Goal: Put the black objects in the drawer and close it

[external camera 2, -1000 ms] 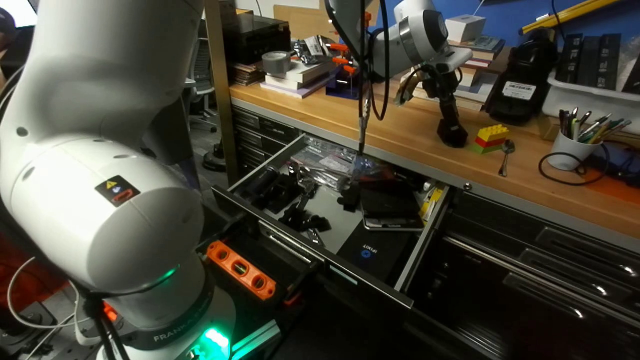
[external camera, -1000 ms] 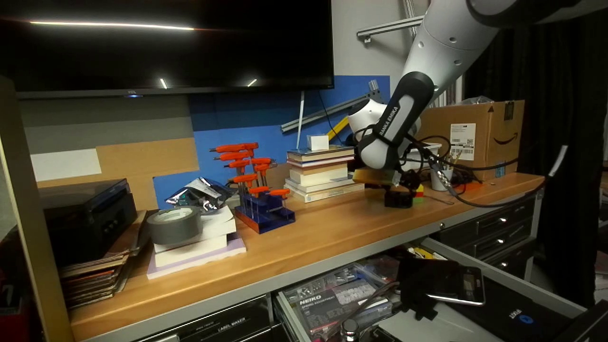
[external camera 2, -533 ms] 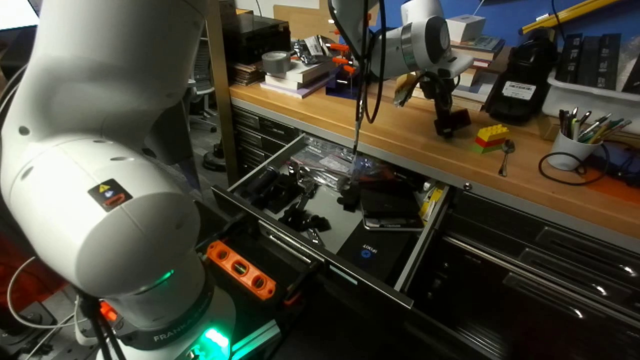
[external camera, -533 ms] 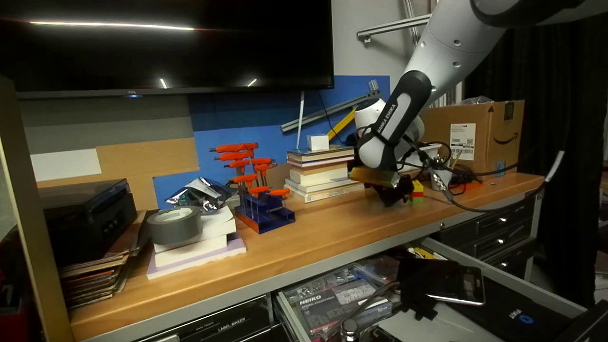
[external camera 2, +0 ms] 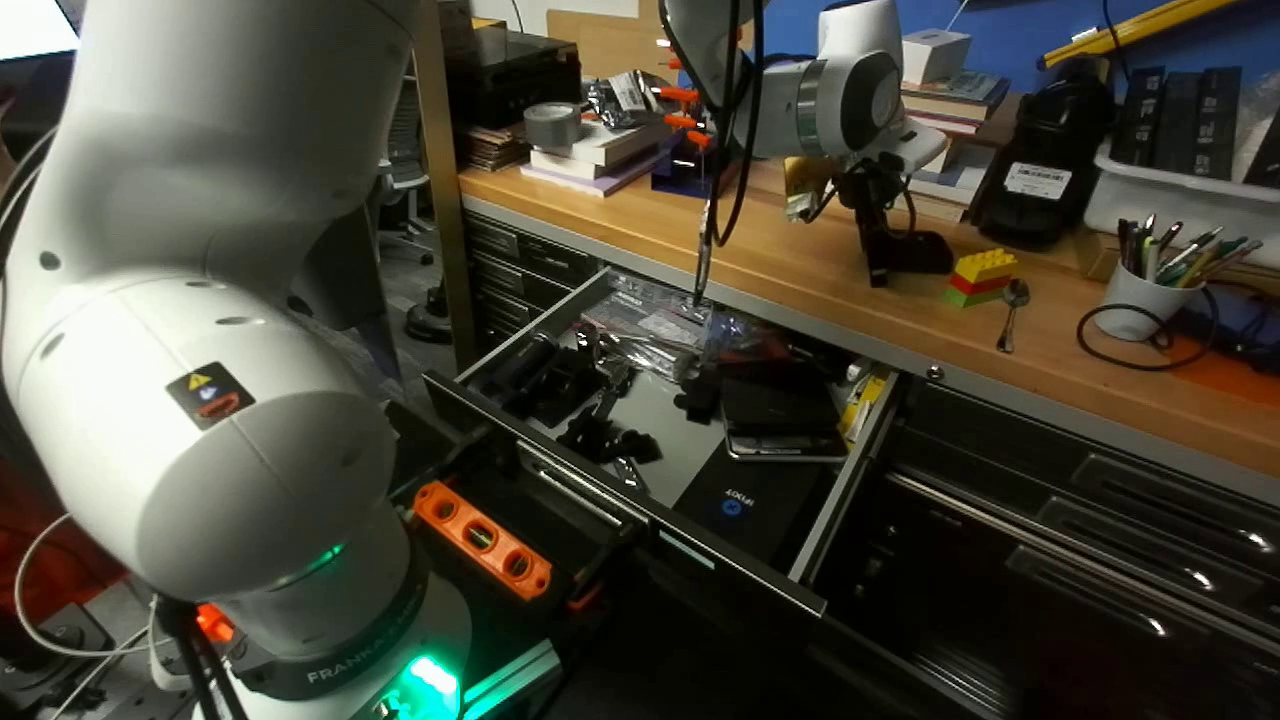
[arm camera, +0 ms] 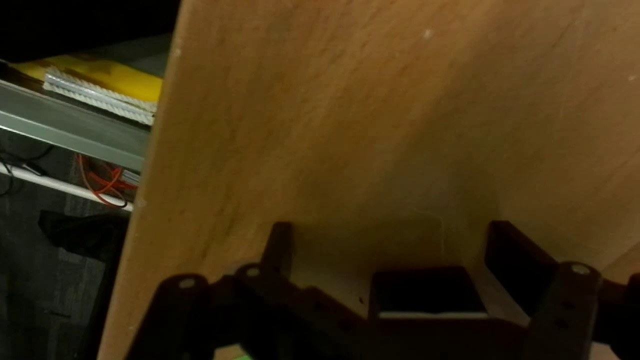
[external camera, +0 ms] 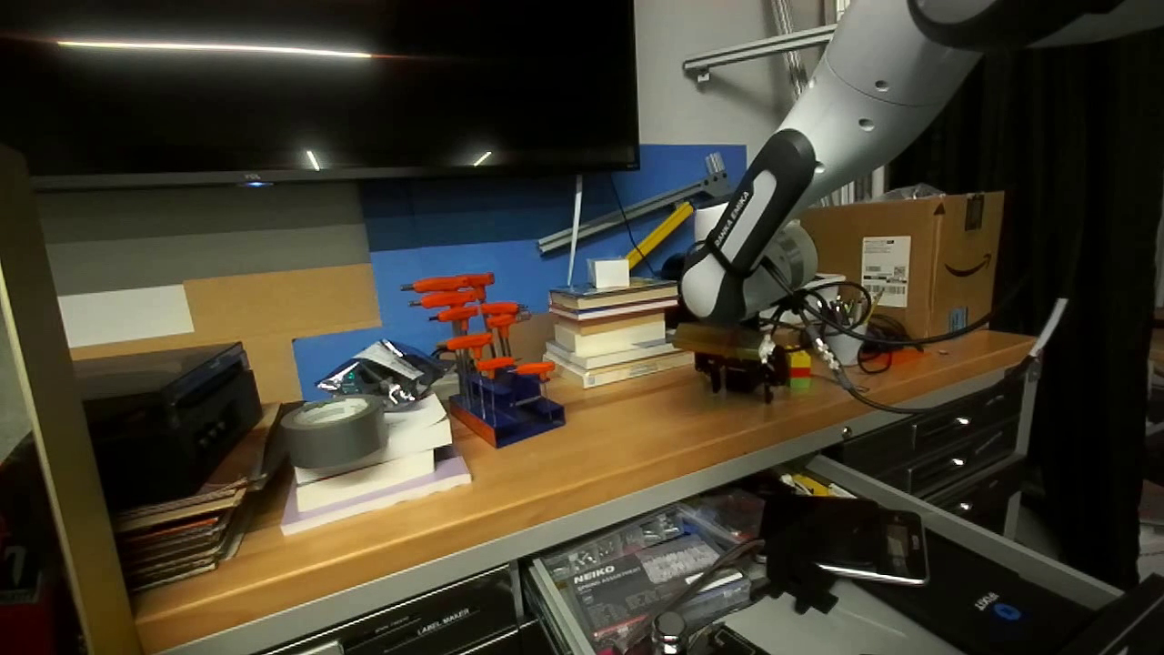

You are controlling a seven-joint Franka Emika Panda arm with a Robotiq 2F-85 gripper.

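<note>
A small black block (arm camera: 425, 292) sits on the wooden tabletop in the wrist view, between the two spread fingers and near the palm. My gripper (arm camera: 391, 225) stands open around it; a gap shows between the block and each of the fingers (arm camera: 517, 265). In both exterior views the gripper (external camera: 742, 394) hangs low over the table, and its dark shape cannot be told apart from the block. The drawer (external camera 2: 845, 480) below the table is pulled out. Several black pieces lie inside, among them a small black one (external camera 2: 700, 395) beside a flat dark device (external camera 2: 780, 400).
Close to the gripper stands a yellow, red and green toy-brick stack (external camera 2: 983, 278), with a spoon (external camera 2: 1012, 312) and a pen cup (external camera 2: 1150, 300) farther along. Behind are a book pile (external camera: 618, 337) and a tall black case (external camera 2: 1040, 190). Red-handled hex keys (external camera: 468, 296) stand farther off.
The gripper has turned about its own axis over the same patch of table, so its fingers now show side by side. Drawer and tabletop things look unmoved.
</note>
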